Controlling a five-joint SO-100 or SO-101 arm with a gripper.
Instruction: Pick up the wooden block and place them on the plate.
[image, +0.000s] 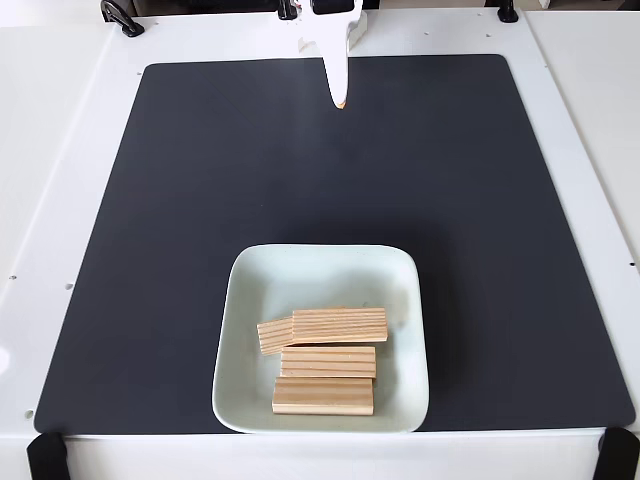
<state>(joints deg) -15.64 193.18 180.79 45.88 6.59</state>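
Fixed view. White two-finger gripper (340, 100) at the top edge, above the black mat (180, 200), fingers together, holding nothing. Pale mint-white square plate (240, 300) near the mat's lower edge carries four light striped wooden blocks (328, 361), overlapping in a loose pile, well apart from the gripper.

You've got 4 wooden blocks: 1st (274, 336), 2nd (340, 325), 3rd (328, 361), 4th (323, 396). 1 plate (320, 270), 1 black mat (200, 200), 1 white worktop (50, 120). 2 black straps: 1 at front left corner (47, 456), 1 at front right (617, 454).
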